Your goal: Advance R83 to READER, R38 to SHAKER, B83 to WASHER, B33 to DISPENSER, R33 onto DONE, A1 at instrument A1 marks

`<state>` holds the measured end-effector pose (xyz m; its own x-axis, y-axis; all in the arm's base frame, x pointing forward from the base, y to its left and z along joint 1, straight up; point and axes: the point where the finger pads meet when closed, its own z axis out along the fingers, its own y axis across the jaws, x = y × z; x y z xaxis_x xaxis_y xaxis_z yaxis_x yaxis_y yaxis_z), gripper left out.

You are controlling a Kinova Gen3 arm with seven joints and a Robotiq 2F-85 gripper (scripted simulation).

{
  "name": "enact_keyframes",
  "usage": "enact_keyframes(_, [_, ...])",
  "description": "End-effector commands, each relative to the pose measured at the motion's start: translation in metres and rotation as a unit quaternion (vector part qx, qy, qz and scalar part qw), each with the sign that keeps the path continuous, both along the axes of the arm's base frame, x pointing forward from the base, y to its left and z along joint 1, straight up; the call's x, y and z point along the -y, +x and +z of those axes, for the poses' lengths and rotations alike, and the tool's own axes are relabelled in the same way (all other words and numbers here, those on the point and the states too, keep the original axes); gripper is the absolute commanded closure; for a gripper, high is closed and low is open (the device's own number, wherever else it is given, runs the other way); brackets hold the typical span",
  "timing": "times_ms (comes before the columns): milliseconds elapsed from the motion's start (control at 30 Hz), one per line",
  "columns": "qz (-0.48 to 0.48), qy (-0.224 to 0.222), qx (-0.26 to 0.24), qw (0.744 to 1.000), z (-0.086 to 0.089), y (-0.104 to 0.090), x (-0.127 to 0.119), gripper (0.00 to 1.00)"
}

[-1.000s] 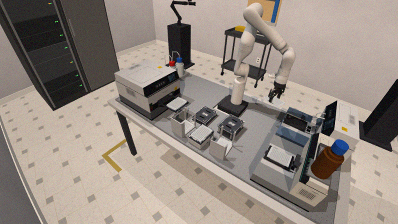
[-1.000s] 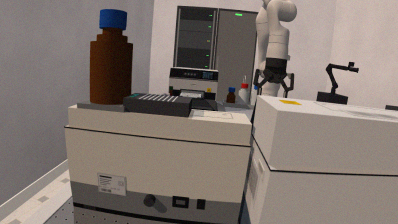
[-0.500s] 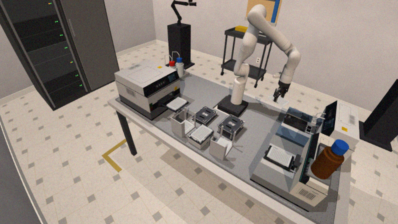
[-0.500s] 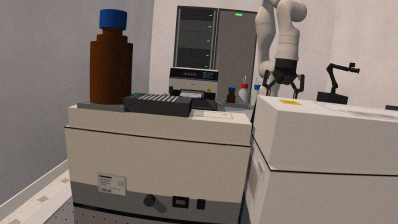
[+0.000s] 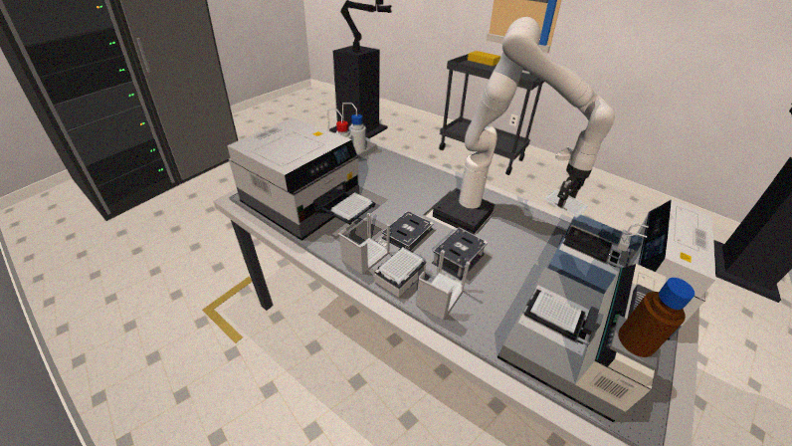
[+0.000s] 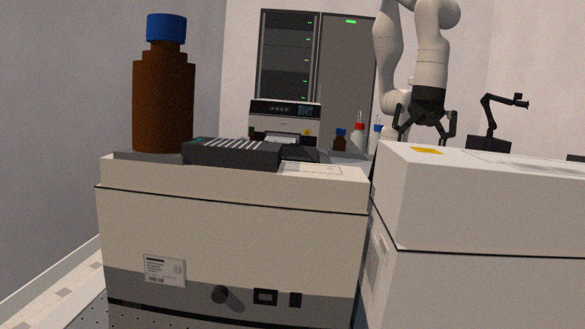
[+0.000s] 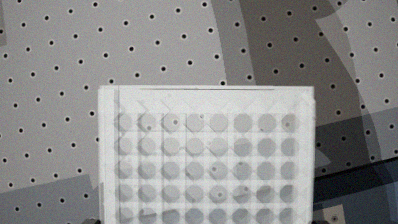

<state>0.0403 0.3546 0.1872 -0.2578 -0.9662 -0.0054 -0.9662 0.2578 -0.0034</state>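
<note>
My gripper [image 5: 563, 198] [image 6: 425, 132] is shut on a white well plate [image 5: 572, 206] [image 7: 205, 155], gripping it across its width. I hold it level above the perforated deck [image 7: 60, 60], at the back right of the table, just behind a dark instrument nest [image 5: 590, 239] that has no plate in it. In the exterior view the plate is hidden behind a white housing [image 6: 470, 192]. I cannot read the plate's label. Other white plates sit on the big left instrument's tray [image 5: 352, 206], on the small front station [image 5: 400, 266], and on the right front instrument [image 5: 556, 311].
Nests N6 [image 5: 410, 228] and RG [image 5: 458, 251] stand mid-table without plates. Two tall stack racks [image 5: 354, 249] [image 5: 438, 293] flank the front station. A brown bottle [image 5: 654, 324] [image 6: 162, 102] stands on the right instrument. My arm's base [image 5: 463, 213] is behind the nests.
</note>
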Motion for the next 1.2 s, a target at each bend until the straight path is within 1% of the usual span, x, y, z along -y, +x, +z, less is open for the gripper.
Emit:
enact_keyframes(0, [0.002,-0.003,-0.002,1.0,-0.002,-0.005,-0.009,0.06])
enact_keyframes(167, [0.04,-0.003,-0.002,0.999,-0.001,-0.006,-0.026,0.06])
enact_keyframes(233, [0.04,-0.003,-0.002,0.999,-0.001,-0.006,-0.026,0.06])
enact_keyframes(367, [0.063,-0.003,-0.002,0.998,-0.001,-0.005,-0.039,0.06])
enact_keyframes(667, [0.06,-0.003,-0.002,0.998,-0.002,-0.004,-0.067,0.06])
enact_keyframes(733, [0.076,-0.003,-0.002,0.997,-0.001,-0.005,-0.073,0.06])
enact_keyframes(800, [0.076,-0.003,-0.002,0.997,-0.001,-0.005,-0.073,0.06])
enact_keyframes(1033, [0.117,-0.003,-0.002,0.993,-0.001,-0.005,-0.097,0.06])
enact_keyframes(1167, [0.116,-0.003,-0.001,0.993,-0.002,-0.004,-0.11,0.06])
